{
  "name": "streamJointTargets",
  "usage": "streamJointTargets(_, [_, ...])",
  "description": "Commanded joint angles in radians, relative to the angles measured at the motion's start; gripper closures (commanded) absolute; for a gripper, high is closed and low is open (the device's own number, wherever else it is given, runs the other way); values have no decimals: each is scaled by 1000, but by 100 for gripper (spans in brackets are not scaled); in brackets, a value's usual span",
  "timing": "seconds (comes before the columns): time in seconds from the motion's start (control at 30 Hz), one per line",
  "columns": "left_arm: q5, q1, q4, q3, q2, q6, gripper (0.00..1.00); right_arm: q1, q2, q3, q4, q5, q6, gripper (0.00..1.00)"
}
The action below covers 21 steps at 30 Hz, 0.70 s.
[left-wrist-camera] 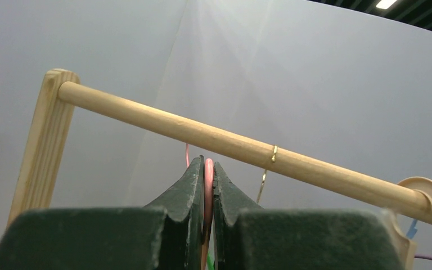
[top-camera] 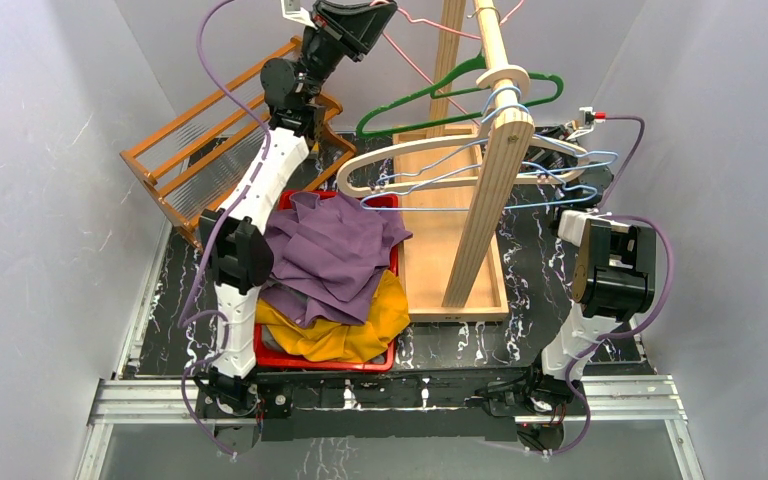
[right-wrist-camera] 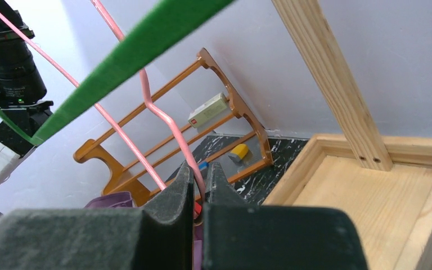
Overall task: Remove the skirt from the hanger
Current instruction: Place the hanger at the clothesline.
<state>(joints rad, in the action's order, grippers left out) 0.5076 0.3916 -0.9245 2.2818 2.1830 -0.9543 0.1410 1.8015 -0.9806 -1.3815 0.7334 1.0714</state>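
The left hand (left-wrist-camera: 207, 164) is raised high at the back, just under the wooden rail (left-wrist-camera: 230, 143) of the clothes stand. Its fingers are pinched tight on the thin wire of the pink hanger (left-wrist-camera: 208, 174). The right hand (right-wrist-camera: 197, 169) is clamped on the same pink hanger lower down, where the wire runs in between its fingers. From overhead that hand is mostly hidden behind the stand's near post (top-camera: 490, 200).

The purple skirt (top-camera: 335, 250) is off the hanger. It lies crumpled in the red bin (top-camera: 325, 363) on the tabletop (top-camera: 540, 250), on top of a yellow garment (top-camera: 365, 335) and just beside the left arm.

A green hanger (top-camera: 440, 95), a pale wooden hanger (top-camera: 400, 160) and blue wire hangers (top-camera: 560, 190) hang on the rail. An orange wooden rack (top-camera: 190, 150) leans tilted at the back left.
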Motion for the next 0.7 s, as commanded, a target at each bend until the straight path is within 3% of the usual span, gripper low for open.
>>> streamJointTargets(0.0, [172, 74, -14, -69, -94, -21, 100, -8, -42, -64, -73, -156, 181, 100])
streamJointTargets(0.17, [129, 54, -22, -192, -187, 28, 100, -18, -54, -69, -72, -146, 189, 100])
streamJointTargets(0.47, [156, 34, -25, -202, -223, 21, 100, -38, -99, -84, -86, -144, 212, 100])
streamJointTargets(0.67, [82, -7, -29, -346, -322, 56, 100, -59, -115, -97, -54, -143, 204, 100])
